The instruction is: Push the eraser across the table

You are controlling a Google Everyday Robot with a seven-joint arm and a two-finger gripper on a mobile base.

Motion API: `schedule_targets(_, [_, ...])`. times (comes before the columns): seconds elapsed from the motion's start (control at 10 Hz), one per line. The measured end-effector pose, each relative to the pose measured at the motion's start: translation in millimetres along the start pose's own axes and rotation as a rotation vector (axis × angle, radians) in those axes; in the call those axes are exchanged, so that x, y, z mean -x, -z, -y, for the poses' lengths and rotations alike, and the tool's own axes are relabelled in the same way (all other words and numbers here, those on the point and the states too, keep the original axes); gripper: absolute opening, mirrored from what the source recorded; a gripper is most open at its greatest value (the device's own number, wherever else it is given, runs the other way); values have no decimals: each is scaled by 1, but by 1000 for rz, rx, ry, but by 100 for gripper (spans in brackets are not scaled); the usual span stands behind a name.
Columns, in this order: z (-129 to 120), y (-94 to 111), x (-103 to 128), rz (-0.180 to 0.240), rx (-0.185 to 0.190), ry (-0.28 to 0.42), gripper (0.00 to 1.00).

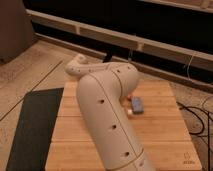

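Note:
The blue-grey eraser (136, 104) lies on the light wooden table (160, 132), right of centre. My white arm (105, 115) rises from the front edge and bends across the table's middle. Its elbow ends just left of the eraser. The gripper is hidden behind the arm, somewhere to the left of the eraser. A small end of the white bottle (129, 112) shows at the arm's edge, touching or almost touching the eraser's near left corner. A sliver of the orange item (129, 97) shows just behind it.
A dark grey floor mat (35, 125) lies left of the table. Cables (200, 117) run over the floor on the right. A dark wall with a pale ledge (150, 42) stands behind the table. A small logo (189, 161) marks the near right corner.

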Motion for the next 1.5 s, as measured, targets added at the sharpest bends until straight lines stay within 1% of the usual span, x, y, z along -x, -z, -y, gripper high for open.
schedule_targets(0.1, [0,-7,-3,-18,6,-7,0])
schedule_targets(0.3, [0,-13,-4,-38,6,-9,0])
schedule_targets(0.4, [2,-14,-2,-37,-2,-6,0])
schedule_targets(0.5, [5,-13,8,-15,-22,10,0])
schedule_targets(0.6, [8,-11,23,25,-39,33,0])
schedule_targets(0.7, [7,-6,39,68,-50,60,0])
schedule_targets(0.8, [3,0,62,126,-58,96,0])
schedule_targets(0.9, [2,4,81,176,-56,119,0])
schedule_targets(1.0, [4,4,95,210,-51,130,0])
schedule_targets(1.1, [5,4,103,230,-44,134,0])
schedule_targets(1.2, [1,7,113,260,-23,138,0])
schedule_targets(1.4, [-11,14,115,284,7,148,0])
schedule_targets(1.5, [-27,21,108,294,32,157,0])
